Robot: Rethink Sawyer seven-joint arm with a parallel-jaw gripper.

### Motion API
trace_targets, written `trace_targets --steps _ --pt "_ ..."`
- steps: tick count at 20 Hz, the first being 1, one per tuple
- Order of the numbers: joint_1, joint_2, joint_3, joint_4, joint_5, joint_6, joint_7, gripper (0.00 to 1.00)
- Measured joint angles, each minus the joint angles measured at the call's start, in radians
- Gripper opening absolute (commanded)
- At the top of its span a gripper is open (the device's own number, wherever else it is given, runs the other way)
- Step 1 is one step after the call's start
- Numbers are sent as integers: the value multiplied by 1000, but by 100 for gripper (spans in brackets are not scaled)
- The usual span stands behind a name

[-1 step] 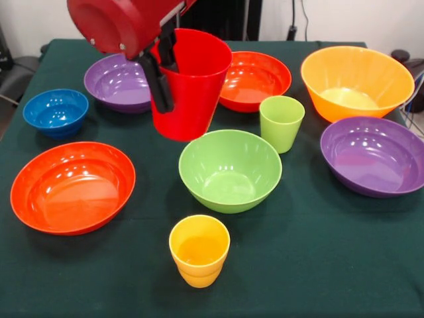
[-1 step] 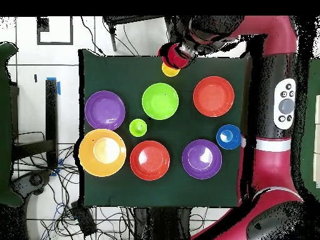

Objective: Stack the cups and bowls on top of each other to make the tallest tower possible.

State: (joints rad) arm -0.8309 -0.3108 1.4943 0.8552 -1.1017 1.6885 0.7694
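Front view: gripper [image 1: 165, 63], jaws closed across the rim of the red cup [image 1: 185, 86], held aloft at 12 o'clock. Yellow cup [image 1: 199, 250] at 6 o'clock. Step: carry. Next: lower onto yellow cup, centred.

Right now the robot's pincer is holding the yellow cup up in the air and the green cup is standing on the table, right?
Not quite. The pincer is holding the red cup in the air, as the front view shows. The yellow cup stands on the table by itself. The green cup is standing on the table, as you said.
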Motion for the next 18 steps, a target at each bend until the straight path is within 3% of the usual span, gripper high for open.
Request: trace_targets --steps 8,18 --pt "45 4 -84 -61 32 -19 0 0" --pt "131 14 -133 -180 54 -19 0 0"
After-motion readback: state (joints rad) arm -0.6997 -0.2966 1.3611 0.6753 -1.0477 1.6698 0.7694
